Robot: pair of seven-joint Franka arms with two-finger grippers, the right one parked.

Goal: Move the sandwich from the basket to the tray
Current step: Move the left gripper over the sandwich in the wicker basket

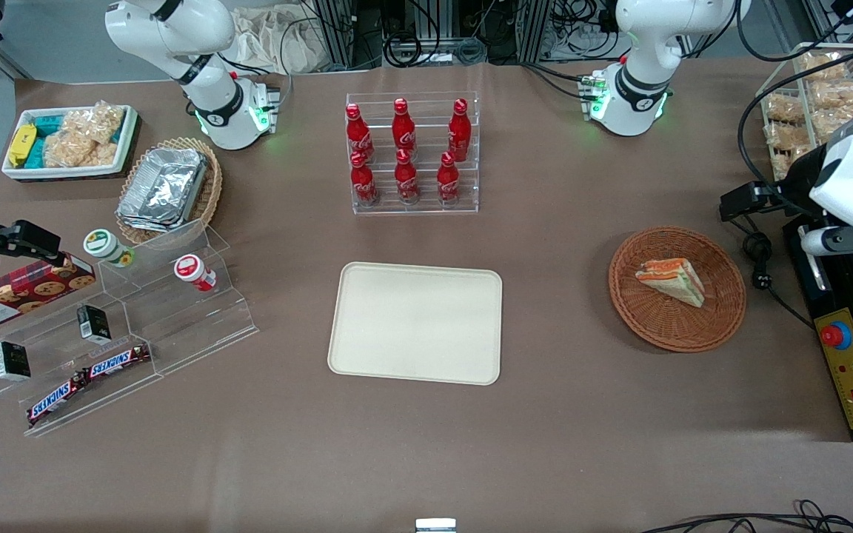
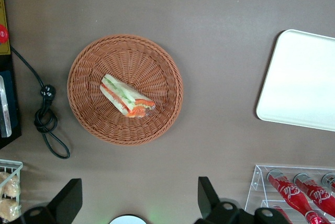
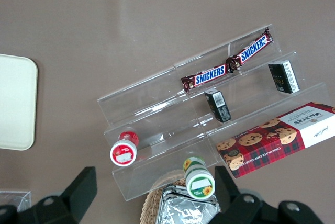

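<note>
The sandwich [image 1: 671, 281] [image 2: 127, 97], a wrapped white wedge with orange and green layers, lies in the round reddish-brown wicker basket [image 1: 663, 337] [image 2: 84, 77] toward the working arm's end of the table. The cream tray [image 1: 415, 322] [image 2: 309, 77] lies flat at the table's middle with nothing on it. My gripper [image 2: 137, 197] hangs high above the bare tabletop beside the basket, well clear of the sandwich. It is open, with its two dark fingers [image 2: 207, 195] spread wide and nothing between them.
A coiled black cable [image 1: 760, 259] [image 2: 47, 124] and a black control box [image 1: 848, 370] lie beside the basket. A clear rack of red bottles [image 1: 412, 152] [image 2: 298, 190] stands farther from the camera than the tray. A stepped acrylic display [image 1: 123, 326] sits toward the parked arm's end.
</note>
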